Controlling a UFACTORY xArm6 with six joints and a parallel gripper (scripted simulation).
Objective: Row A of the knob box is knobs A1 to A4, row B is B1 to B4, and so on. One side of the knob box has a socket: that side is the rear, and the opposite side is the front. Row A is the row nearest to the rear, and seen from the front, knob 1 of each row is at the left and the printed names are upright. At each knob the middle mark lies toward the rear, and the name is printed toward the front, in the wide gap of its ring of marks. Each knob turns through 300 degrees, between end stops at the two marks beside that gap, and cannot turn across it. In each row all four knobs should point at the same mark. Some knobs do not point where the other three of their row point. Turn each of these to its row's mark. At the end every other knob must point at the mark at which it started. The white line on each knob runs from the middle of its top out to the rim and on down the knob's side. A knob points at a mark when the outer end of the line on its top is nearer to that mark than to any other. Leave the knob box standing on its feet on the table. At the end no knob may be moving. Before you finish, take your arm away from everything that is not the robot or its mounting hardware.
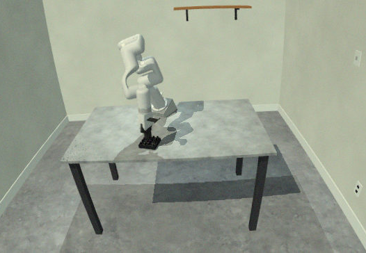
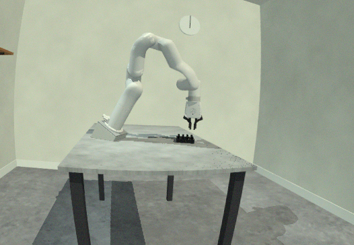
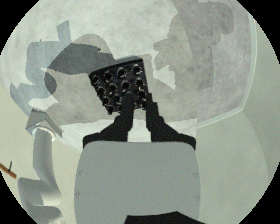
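Observation:
The black knob box (image 1: 149,147) (image 2: 185,141) (image 3: 116,65) stands on the table, turned at an angle in the wrist view. Its small dark knobs stand in rows, such as one corner knob (image 3: 137,69). Their white lines, marks and printed names are too small to read, so I cannot tell where each points. My gripper (image 1: 148,135) (image 2: 192,128) (image 3: 139,100) is partly open, with a narrow empty gap between its fingers. It points down, a little above the knobs in the exterior view. The fingers hide part of the box's near edge in the wrist view.
The box stands near the table's (image 1: 224,139) (image 2: 132,156) front edge in the top view. The arm's base (image 1: 170,108) (image 2: 106,132) (image 3: 40,121) stands toward the back. Shadows of the arm lie around the box. A wall shelf (image 1: 211,7) hangs far behind.

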